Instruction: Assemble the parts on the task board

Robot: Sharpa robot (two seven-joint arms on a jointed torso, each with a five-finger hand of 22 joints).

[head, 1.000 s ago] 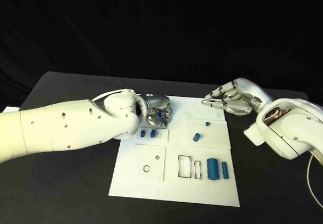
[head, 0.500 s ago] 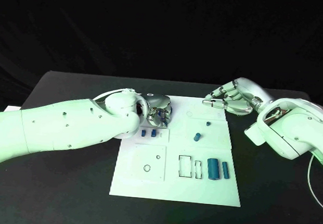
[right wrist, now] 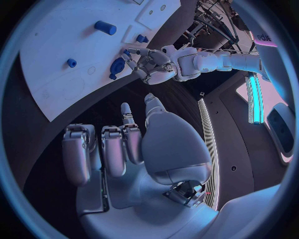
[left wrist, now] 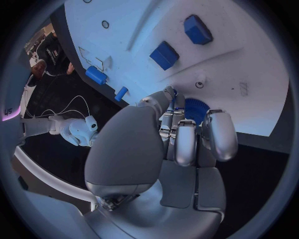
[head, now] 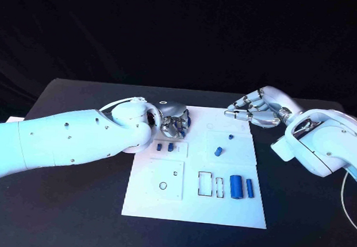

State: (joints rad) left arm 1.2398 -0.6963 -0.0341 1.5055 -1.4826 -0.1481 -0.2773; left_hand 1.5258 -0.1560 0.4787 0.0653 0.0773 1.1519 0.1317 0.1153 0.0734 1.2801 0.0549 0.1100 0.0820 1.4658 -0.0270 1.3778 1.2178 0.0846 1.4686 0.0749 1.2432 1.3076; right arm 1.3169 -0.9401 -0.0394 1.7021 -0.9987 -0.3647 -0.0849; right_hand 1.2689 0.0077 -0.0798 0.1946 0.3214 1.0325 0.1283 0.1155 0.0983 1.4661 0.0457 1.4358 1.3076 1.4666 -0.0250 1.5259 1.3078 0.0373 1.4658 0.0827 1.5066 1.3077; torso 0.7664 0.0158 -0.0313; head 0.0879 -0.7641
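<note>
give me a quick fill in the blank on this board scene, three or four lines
1. The left hand holds a blue ____ wheel at the task board's far edge.
2. The right hand holds ____.
3. The large blue cylinder lies on the board's ____ side, seen from the head view.
4. The table is ____ in colour.

Missing words: toothed; nothing; right; black
</note>
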